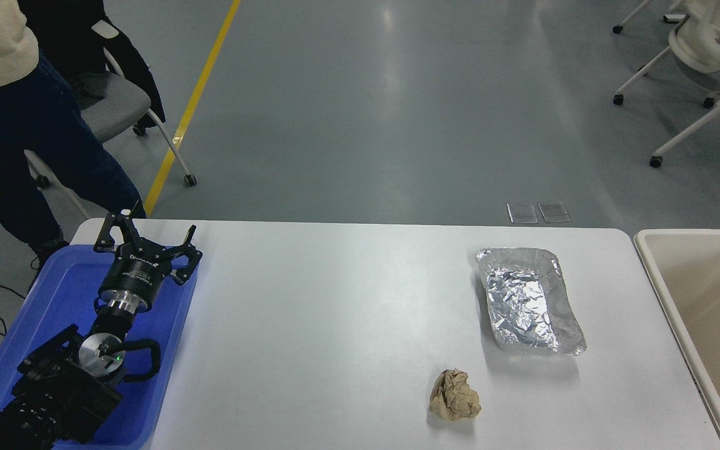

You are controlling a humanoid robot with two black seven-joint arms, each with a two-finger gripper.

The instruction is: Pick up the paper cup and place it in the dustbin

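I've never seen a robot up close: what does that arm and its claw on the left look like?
The left arm is matte black and chunky, with a silver metal disc, a small green light and a looped black cable. A silver ring joins it to the left gripper, a black cylinder with pale lettering and thin, skeletal black fingers.
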